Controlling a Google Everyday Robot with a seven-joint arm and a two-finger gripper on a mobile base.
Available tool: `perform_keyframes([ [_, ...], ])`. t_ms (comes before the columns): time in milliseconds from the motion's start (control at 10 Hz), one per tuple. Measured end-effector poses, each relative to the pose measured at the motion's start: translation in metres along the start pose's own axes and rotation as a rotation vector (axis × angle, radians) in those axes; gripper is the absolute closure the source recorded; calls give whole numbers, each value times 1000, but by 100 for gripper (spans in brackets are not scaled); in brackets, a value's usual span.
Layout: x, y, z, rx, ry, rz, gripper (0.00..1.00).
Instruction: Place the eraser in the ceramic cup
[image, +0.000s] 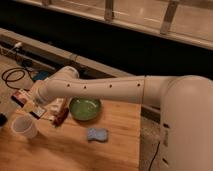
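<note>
Gripper at left of desk, jaws clamped on eraser, just above and right of ceramic cup. Shift left and nearer, centre over the rim, stand the eraser on end, lower, then release.

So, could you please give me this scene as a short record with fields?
gripper: at the arm's end, shut on the eraser, above the table beside the ceramic cup
eraser: held, not yet in the cup
ceramic cup: upright on the wooden table
green bowl: on the table, under the arm
blue sponge: in front of the bowl
</note>
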Motion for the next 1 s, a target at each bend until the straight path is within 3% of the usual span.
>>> perform_keyframes([
  [200, 0, -1, 0, -5, -1, 1, 100],
  [600, -23, -5, 26, -115, -86, -35, 100],
  [800, -31, 4, 43, -157, -143, -41, 100],
  [1000, -37, 19, 56, -191, -171, -50, 100],
])
